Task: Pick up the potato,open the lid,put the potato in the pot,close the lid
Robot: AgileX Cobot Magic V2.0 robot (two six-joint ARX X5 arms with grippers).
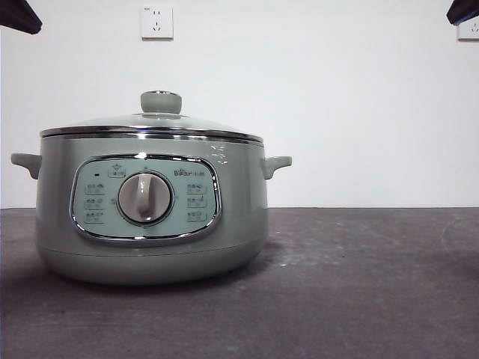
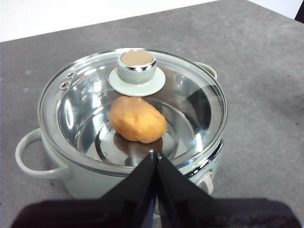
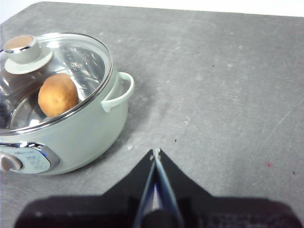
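The pot (image 1: 153, 217) stands on the grey table (image 1: 359, 284), at about 9 o'clock from the middle in the front view. It is pale green, with two small handles and a chrome-framed panel around a grey dial (image 1: 144, 198). The brand "Bear" is printed above the dial. The glass lid (image 2: 133, 102) sits closed on the pot, its knob (image 2: 137, 65) upright. The orange-brown potato (image 2: 137, 119) lies inside on the steel bottom. The left gripper (image 2: 155, 154) hangs above the pot's rim, jaws pressed together and empty. The right gripper (image 3: 155, 152) hangs over bare table beside the pot, also clenched and empty.
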